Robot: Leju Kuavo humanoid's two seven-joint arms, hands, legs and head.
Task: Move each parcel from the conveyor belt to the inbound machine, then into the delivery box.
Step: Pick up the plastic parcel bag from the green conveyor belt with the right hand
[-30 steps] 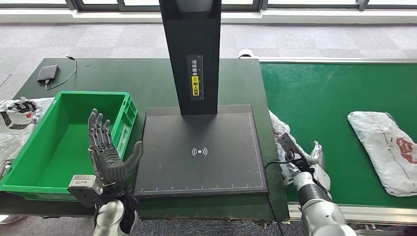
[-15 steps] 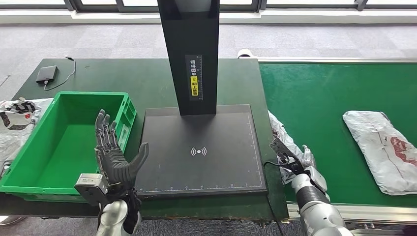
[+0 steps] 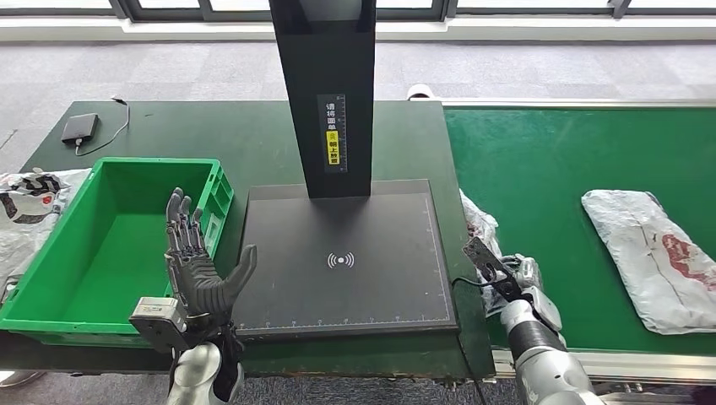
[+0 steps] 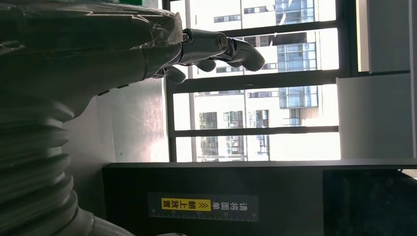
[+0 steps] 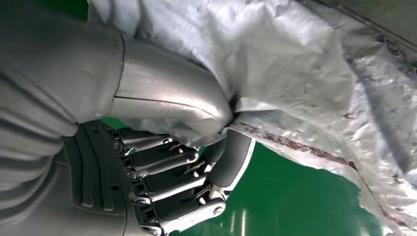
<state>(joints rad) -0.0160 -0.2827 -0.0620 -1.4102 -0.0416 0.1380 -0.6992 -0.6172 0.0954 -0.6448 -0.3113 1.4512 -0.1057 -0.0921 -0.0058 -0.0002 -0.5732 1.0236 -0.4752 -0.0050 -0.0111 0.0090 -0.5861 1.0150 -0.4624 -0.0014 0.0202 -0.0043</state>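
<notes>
A crumpled white plastic parcel (image 3: 483, 226) lies at the left end of the green conveyor belt (image 3: 549, 177), beside the black inbound machine (image 3: 342, 253). My right hand (image 3: 517, 283) grips its near end; the right wrist view shows thumb and fingers (image 5: 172, 182) pinching the parcel film (image 5: 295, 83). A second white parcel (image 3: 654, 253) with a red mark lies farther right on the belt. My left hand (image 3: 196, 266) is raised with fingers spread, holding nothing, between the green delivery box (image 3: 51, 278) and the machine's plate.
The machine's tall black column (image 3: 328, 93) with a yellow label stands behind the plate. A black device with cable (image 3: 81, 126) sits at the table's far left. Another white bag (image 3: 25, 202) lies left of the box.
My right hand has closed on the parcel, which has hardly moved. The second parcel has drifted left along the belt. My left hand shifted a little right and now holds still.
</notes>
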